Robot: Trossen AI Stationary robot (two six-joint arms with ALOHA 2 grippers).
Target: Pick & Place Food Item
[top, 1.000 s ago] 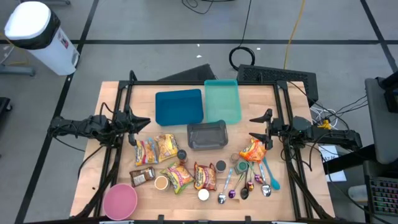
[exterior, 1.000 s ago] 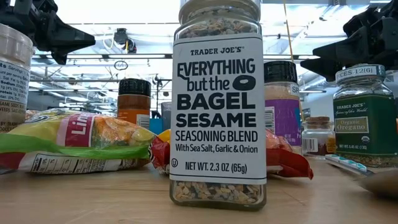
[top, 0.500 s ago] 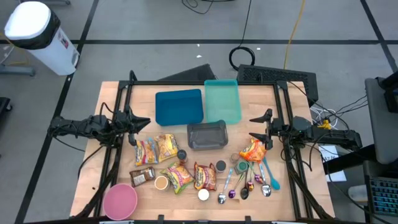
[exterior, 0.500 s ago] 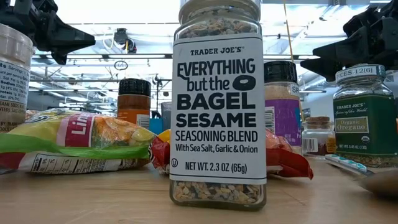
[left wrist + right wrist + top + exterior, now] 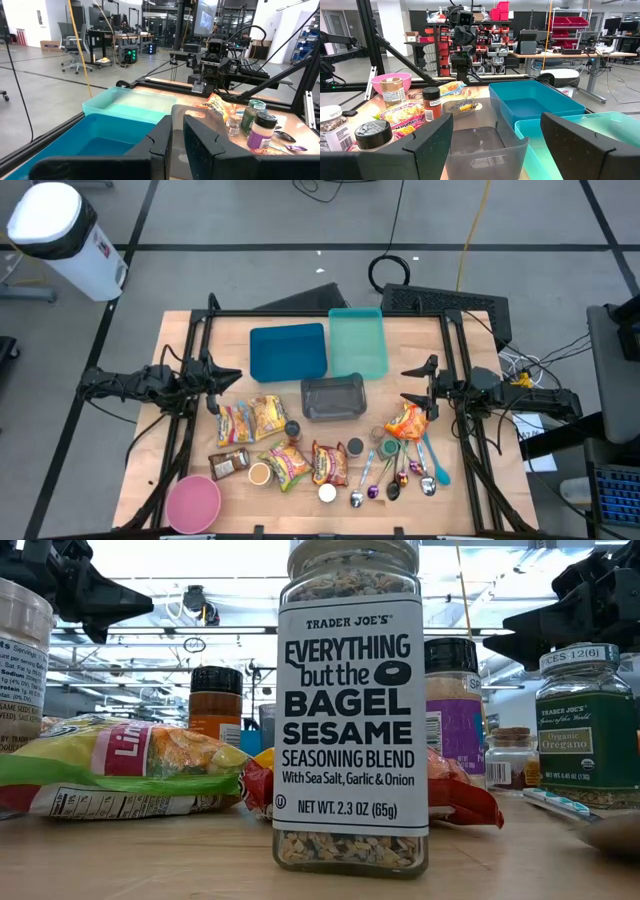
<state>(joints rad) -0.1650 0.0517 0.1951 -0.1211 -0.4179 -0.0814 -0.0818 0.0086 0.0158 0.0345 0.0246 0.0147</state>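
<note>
— At the surface's left edge? Left gripper, jaws nearly closed, empty; right gripper, right edge, jaws spread, empty.

— Food? Orange snack bag lies just beside the right gripper; grey bin mid-surface.

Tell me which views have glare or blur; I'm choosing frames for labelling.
Low view: ceiling lights blow out the top, and the bagel seasoning jar fills the frame, hiding much behind it. Left wrist view: the near blue bin and the left claw look soft. High view: evenly lit and legible, though items are small.
</note>
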